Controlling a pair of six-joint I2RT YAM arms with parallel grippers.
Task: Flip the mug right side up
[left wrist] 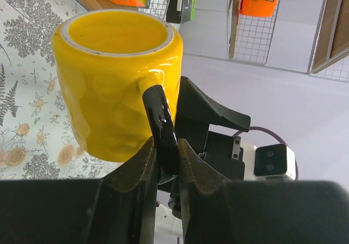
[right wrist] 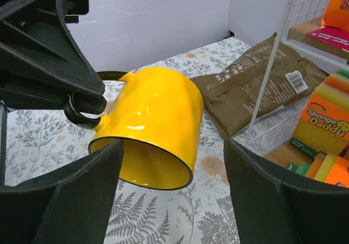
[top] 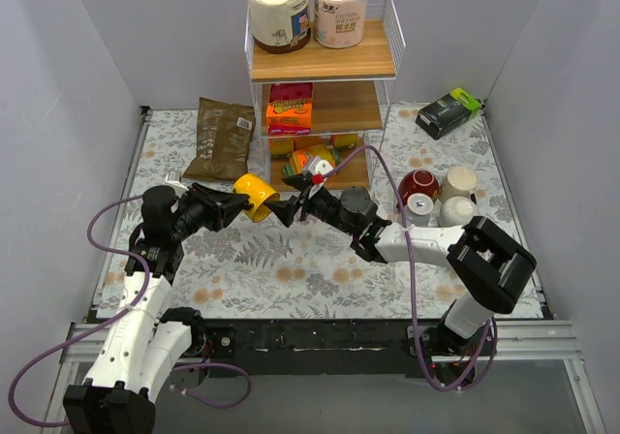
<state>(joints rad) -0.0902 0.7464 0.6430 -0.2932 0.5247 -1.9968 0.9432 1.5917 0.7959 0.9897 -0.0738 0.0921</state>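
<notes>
Floral worktop (top: 291, 260), grey walls (top: 97, 46) | top: yellow mug (top: 254, 195) held on its side at mid-worktop toward the far edge, long axis left-right, mouth turned to right gripper (top: 283, 207) just beside it | left wrist: left gripper (left wrist: 166, 152) clenched on handle (left wrist: 158, 113) | right wrist: jaws spread either side of mouth, nothing gripped; turning judged the left arm's work.

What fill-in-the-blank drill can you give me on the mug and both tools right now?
1. The left tool grips the mug by its ____.
2. The right tool is ____, with the mug's mouth just ahead of it.
3. The mug's colour is ____.
Missing words: handle; open; yellow.
</notes>
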